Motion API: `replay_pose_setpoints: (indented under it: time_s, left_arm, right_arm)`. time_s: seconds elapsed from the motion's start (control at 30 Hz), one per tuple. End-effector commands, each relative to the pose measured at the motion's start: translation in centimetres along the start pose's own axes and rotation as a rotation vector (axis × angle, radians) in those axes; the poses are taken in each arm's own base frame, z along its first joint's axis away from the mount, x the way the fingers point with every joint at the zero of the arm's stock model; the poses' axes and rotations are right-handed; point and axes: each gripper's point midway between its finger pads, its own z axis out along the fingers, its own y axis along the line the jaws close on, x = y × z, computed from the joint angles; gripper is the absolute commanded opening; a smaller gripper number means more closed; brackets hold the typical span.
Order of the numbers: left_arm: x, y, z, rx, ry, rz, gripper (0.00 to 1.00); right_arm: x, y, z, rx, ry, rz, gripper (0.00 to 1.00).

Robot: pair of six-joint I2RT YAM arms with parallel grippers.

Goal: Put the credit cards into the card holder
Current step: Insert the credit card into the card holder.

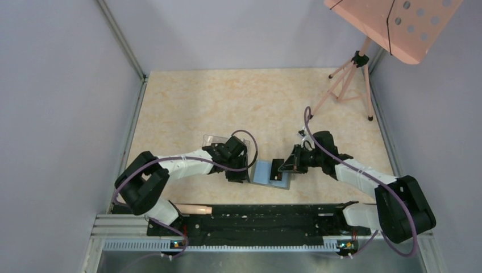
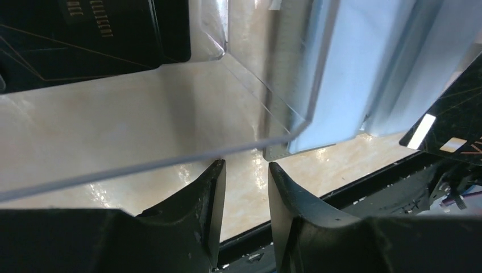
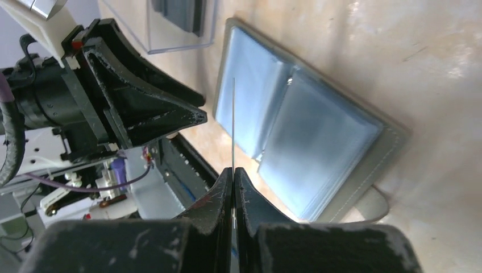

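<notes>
Grey-rimmed, blue-grey inside: card holder (image 3: 307,142) lies opened flat on the bench (image 1: 256,102) between both arms | we see the right tool (image 3: 233,173) clenched on a thin black credit card (image 3: 233,119), held edge-on over the holder | left tool (image 2: 245,170) released, fingers apart just below the clear box (image 2: 273,85) corner | wide bench beyond the holder.
</notes>
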Motion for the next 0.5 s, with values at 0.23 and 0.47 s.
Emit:
replay_pose_setpoints:
  time_s: [0.23,0.47]
  left_arm:
    - [0.0,-1.5,2.1,0.059,0.011,0.010,0.20]
    - [0.4,-1.6,2.3,0.052,0.027,0.007,0.06]
  right_arm:
    - [-2.3,-3.1,0.9,0.093,-0.072,-0.016,0.00]
    - [-2.7,-3.1,1.6,0.068,-0.066,0.002,0.00]
